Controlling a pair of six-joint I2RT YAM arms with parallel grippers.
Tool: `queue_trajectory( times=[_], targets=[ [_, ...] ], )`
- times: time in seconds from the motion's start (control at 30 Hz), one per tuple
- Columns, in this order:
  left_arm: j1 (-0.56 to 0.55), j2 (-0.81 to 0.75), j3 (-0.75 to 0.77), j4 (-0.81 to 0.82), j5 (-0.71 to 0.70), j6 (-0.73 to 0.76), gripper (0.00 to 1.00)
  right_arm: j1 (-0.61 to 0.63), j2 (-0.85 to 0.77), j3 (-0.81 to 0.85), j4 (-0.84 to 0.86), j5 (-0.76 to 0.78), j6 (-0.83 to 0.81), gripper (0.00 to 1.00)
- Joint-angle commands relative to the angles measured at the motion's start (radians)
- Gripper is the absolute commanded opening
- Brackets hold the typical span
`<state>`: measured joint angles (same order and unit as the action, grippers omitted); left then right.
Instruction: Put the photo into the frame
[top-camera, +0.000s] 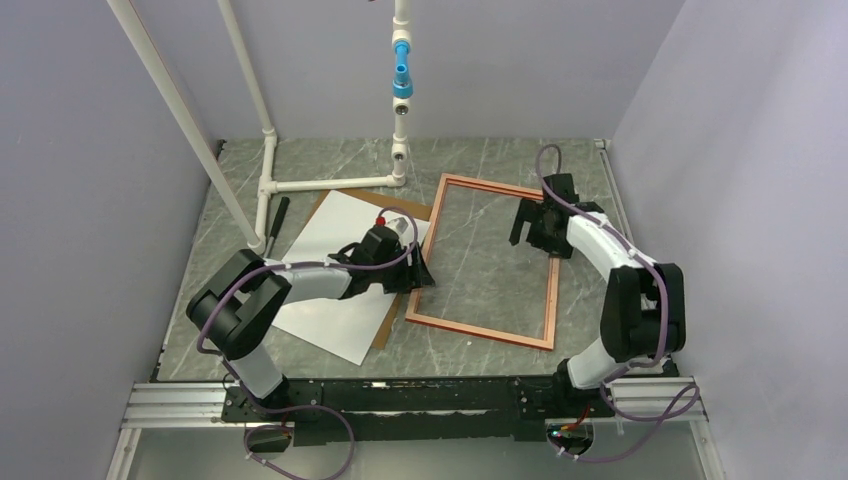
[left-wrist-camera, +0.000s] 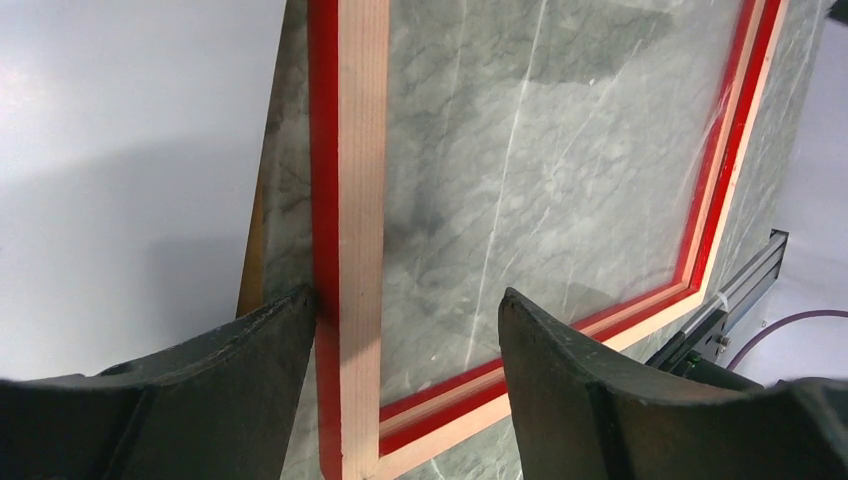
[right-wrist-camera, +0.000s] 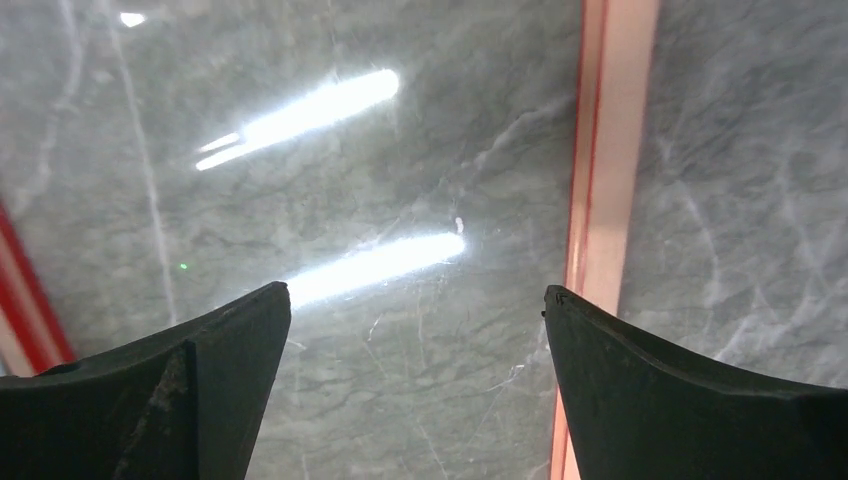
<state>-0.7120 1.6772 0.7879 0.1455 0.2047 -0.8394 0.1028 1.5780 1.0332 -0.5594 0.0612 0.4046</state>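
Frame (left-wrist-camera: 362, 150) rail within open left pincer (left-wrist-camera: 405, 310)

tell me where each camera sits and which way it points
Top external: above, behind the bases; looks down on the table, both arms, the frame, the photo.
Left wrist: on left arm; faces the frame's rail, between its open jaws.
Right wrist: on right arm; faces down inside the frame, open jaws showing.
Shared: all see the frame.
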Motion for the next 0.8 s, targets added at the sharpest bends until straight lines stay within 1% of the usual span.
queue_trajectory(
  times=[0.0,0.2,0.3,0.37,0.53,0.6,0.77],
  targets=[
    [-0.03,0.033,0.012,-0.047,0.009,0.013,0.72,-0.052,-0.112,0.056,-0.025,-0.008,0.019,1.0],
    [-0.073,0.091,0.05,-0.01,0.061,-0.013,0.7,-0.166,-0.189,0.028,-0.016,-0.011,0.007,1.0],
    [-0.095,0.11,0.071,-0.012,0.07,-0.019,0.7,-0.212,-0.19,0.016,-0.015,-0.021,-0.013,1.0],
    [-0.106,0.113,0.076,-0.004,0.075,-0.016,0.7,-0.222,-0.178,0.015,-0.019,-0.023,-0.023,1.0],
    [-0.107,0.103,0.072,0.002,0.081,0.0,0.71,-0.224,-0.134,0.023,-0.019,-0.056,-0.033,1.0],
    [-0.104,0.088,0.066,-0.012,0.065,0.005,0.73,-0.211,-0.119,0.03,-0.022,-0.107,-0.037,1.0],
    [-0.073,0.02,0.022,-0.008,0.045,0.01,0.77,-0.113,-0.111,0.034,-0.035,-0.106,-0.032,1.0]
  ],
)
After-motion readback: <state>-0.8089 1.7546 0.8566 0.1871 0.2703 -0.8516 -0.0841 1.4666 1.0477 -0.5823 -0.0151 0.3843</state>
